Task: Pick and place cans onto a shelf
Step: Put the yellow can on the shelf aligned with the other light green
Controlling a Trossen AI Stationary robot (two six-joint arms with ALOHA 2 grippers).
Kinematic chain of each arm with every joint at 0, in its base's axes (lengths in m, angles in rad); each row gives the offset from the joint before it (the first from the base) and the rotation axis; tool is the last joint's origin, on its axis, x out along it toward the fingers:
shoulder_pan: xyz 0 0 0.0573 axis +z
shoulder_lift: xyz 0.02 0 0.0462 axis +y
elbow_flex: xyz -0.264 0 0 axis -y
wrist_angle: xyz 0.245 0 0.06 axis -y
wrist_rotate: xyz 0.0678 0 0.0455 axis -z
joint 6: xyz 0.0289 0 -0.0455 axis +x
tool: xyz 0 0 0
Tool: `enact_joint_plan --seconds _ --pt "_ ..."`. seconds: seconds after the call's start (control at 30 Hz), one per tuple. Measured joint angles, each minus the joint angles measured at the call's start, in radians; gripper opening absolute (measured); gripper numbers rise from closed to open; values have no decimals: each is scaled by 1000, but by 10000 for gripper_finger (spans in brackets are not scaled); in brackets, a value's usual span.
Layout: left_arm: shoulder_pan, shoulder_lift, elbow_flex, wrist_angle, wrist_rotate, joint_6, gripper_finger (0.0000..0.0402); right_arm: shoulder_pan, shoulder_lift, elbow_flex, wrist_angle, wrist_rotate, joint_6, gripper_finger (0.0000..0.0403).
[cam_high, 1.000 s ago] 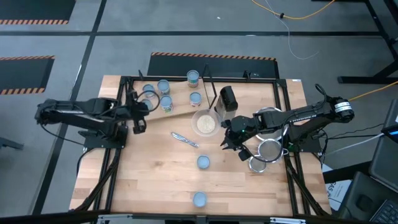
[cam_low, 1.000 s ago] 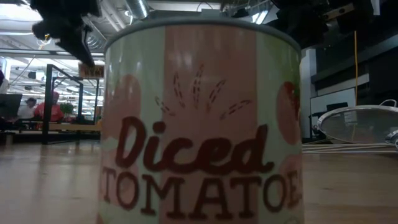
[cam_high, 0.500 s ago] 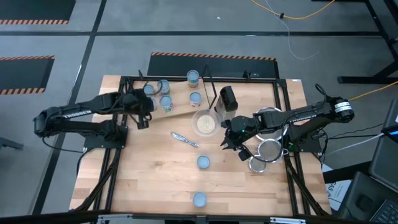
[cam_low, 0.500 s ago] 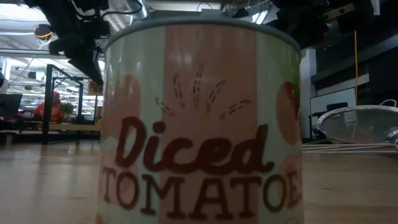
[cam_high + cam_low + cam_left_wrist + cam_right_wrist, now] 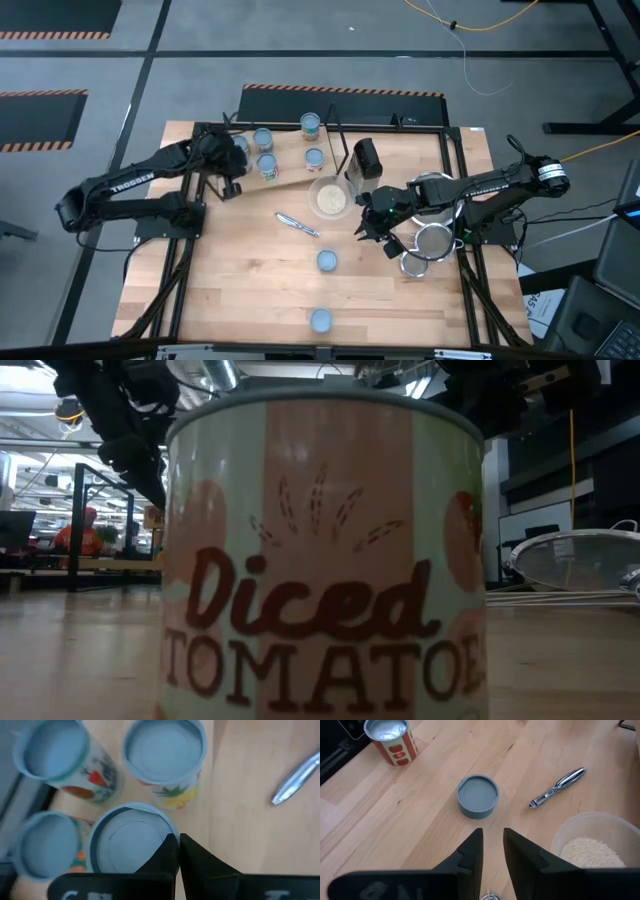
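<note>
Using the whitish bowl of rice (image 5: pixel 329 199) mid-tabletop (image 5: pixel 250 290) as the anchor, going near to far. Closest to the front edge, well in front of the bowl, sits the "Diced Tomatoes" can (image 5: pixel 320 320), so close to the low camera that it fills nearly that whole view. Between it and the bowl is another can (image 5: pixel 327 261), a plain blue-grey one.

Just right of the bowl hangs the right pincer (image 5: pixel 368 226). Its fingers (image 5: pixel 470 852) have only a narrow slit between them, nearly pressed together, and they're pinching nothing. In its wrist view that blue-grey can is a little way ahead of the tips. Further right of the bowl are the metal strainers (image 5: pixel 432 243), stacked by the right arm.

A shiny metal tool (image 5: pixel 297 225) lies on the wood just left of the bowl, a bit toward the front.

Behind and left of the bowl is the shelf (image 5: pixel 290 163), a pale board with at least five cans (image 5: pixel 264 139) visible on it. The left pincer (image 5: pixel 231 166) is over the shelf's left end, right above the cluster of cans there. Its fingertips (image 5: pixel 169 851) look pressed together, with nothing between them; one can's top (image 5: pixel 131 842) sits right against them in the wrist view, with three more tins around it.

A dark boxy object (image 5: pixel 366 158) stands behind the bowl, a bit to the right.
</note>
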Motion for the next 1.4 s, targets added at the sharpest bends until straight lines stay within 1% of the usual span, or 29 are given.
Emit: enact_joint_plan --seconds 0.1,0.27,0.53,0.67,1.13,1.4 --pt "28 34 -15 -3 33 0 2 0 0 0 1 0 0 81" --pt "53 98 -37 30 37 9 4 0 0 0 -2 0 1 81" --pt "55 160 -39 27 65 26 5 0 0 0 -2 0 3 81" --pt "55 180 -39 29 59 26 17 0 0 0 -2 0 3 81" --pt "55 183 -39 27 52 24 60 0 0 0 -2 0 3 80" --pt "55 183 -39 28 25 25 57 0 0 0 -2 0 3 80"
